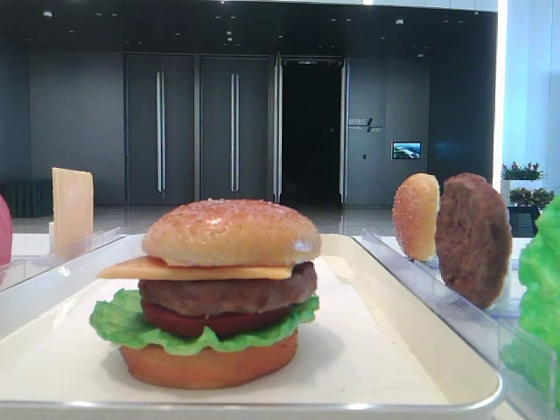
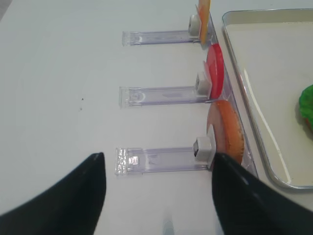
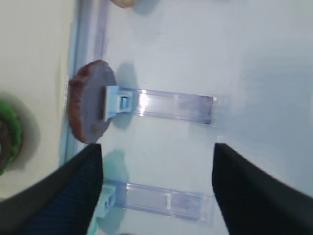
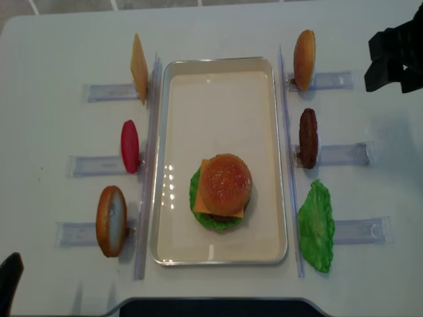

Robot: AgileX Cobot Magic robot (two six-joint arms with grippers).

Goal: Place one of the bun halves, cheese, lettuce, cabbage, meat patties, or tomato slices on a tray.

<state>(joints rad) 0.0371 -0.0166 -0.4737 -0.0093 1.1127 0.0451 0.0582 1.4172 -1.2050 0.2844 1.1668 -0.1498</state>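
Left gripper point(image 2: 156, 196) hangs over bare table, fingers apart, nothing between them. At centre, the tray point(image 4: 178, 132) carries a stacked burger, the sesame bun top point(image 4: 226, 183) crowning it toward six o'clock. At three o'clock, the right gripper point(image 3: 157, 191) spreads wide and empty near a spare patty point(image 3: 88, 100).

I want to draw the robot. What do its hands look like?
Both end effectors are black. The right end effector has two broad, wedge-shaped fingers with a faintly blue sheen. The left end effector looks alike: two dark, pointed, matte fingers. No cables or markings show.
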